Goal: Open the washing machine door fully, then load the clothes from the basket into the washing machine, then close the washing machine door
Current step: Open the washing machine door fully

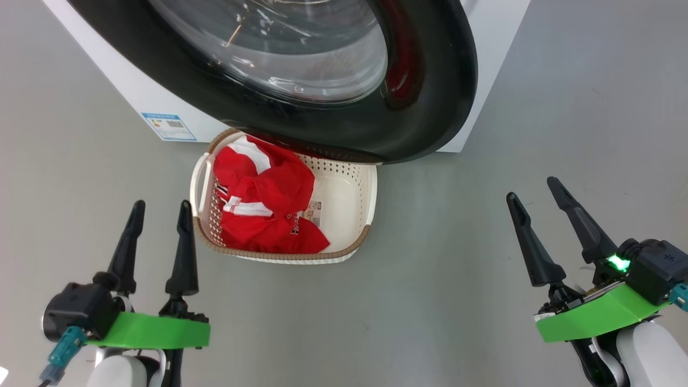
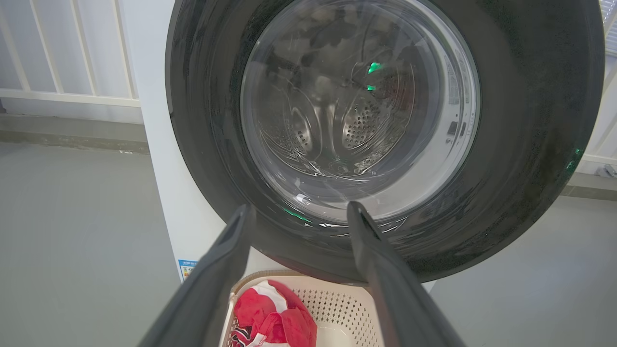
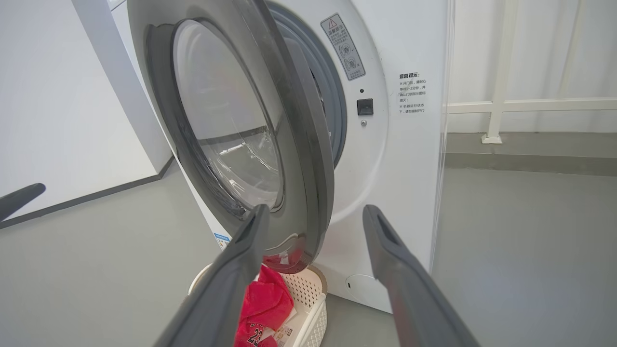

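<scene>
left hand [image 1: 162,204]: fingers apart, empty | right hand [image 1: 532,187]: fingers apart, empty | large round glossy black washing machine door [image 1: 430,80]: part-open on big white washing machine [image 1: 497,32], overhanging small cream perforated plastic basket [image 1: 371,189] | bright red white-striped clothes [image 1: 263,199]: in basket on grey floor [image 1: 430,279]

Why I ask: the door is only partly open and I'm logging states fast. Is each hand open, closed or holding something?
Left hand: open, holding nothing.
Right hand: open, holding nothing.
</scene>
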`<state>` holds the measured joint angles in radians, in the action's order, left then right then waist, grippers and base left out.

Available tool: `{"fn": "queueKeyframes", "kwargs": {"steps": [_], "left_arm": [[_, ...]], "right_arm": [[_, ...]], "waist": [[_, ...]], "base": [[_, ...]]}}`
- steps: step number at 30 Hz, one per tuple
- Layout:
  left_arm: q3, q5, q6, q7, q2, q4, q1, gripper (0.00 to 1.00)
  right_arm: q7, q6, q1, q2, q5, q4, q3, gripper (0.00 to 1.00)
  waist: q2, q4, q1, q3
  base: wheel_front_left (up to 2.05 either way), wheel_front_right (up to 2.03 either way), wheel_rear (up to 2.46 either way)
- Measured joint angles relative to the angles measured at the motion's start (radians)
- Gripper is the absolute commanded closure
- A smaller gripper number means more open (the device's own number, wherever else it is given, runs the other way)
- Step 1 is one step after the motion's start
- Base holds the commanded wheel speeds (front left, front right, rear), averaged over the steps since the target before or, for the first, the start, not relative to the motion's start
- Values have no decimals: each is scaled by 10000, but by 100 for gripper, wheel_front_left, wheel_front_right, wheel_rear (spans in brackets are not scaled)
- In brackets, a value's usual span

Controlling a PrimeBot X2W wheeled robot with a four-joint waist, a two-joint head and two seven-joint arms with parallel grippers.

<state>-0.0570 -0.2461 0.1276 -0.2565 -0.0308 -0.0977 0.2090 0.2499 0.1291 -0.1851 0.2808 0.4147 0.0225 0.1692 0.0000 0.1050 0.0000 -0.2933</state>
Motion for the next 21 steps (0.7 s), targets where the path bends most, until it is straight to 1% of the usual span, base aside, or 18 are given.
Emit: {"fn": "queueKeyframes", "kwargs": {"steps": [4, 5, 7, 8, 9, 10, 11, 12, 21], "left_arm": [[0, 0, 0, 0, 0, 0, 0, 0], [0, 0, 0, 0, 0, 0, 0, 0], [0, 0, 0, 0, 0, 0, 1, 0], [0, 0, 0, 0, 0, 0, 1, 0], [-2, 0, 0, 0, 0, 0, 1, 0], [-2, -2, 0, 0, 0, 0, 1, 0], [-2, -2, 0, 0, 0, 0, 1, 0], [-4, -2, 0, 0, 0, 0, 2, 0], [-15, -2, 0, 0, 0, 2, 13, 0]], "right_arm": [[0, 0, -16, 117, 8, 31, -33, 0], [0, 0, -22, 142, 17, 50, -56, 5], [0, 0, -54, 157, 86, 119, -144, 19], [0, 0, -58, 173, 167, 150, -178, 33], [0, 0, -58, 184, 276, 161, -211, 55], [0, 0, -60, 188, 376, 174, -234, 67], [0, 0, -76, 211, 430, 194, -236, 92], [0, 0, -225, 293, 711, 226, -234, 100], [73, 0, -1260, 884, 2351, 293, -173, 100]], "waist": [[0, 9, 0, 3], [0, 15, 0, 1], [0, 25, 0, -11], [0, 32, 0, -19], [0, 39, 0, -24], [0, 43, 0, -27], [0, 46, 0, -37], [0, 51, 0, -61], [0, 80, 0, -197]], "base": [[0, 0, 0], [0, 0, 0], [0, 0, 0], [0, 0, 0], [0, 0, 0], [0, 0, 0], [0, 0, 0], [0, 0, 0], [0, 0, 0]]}}
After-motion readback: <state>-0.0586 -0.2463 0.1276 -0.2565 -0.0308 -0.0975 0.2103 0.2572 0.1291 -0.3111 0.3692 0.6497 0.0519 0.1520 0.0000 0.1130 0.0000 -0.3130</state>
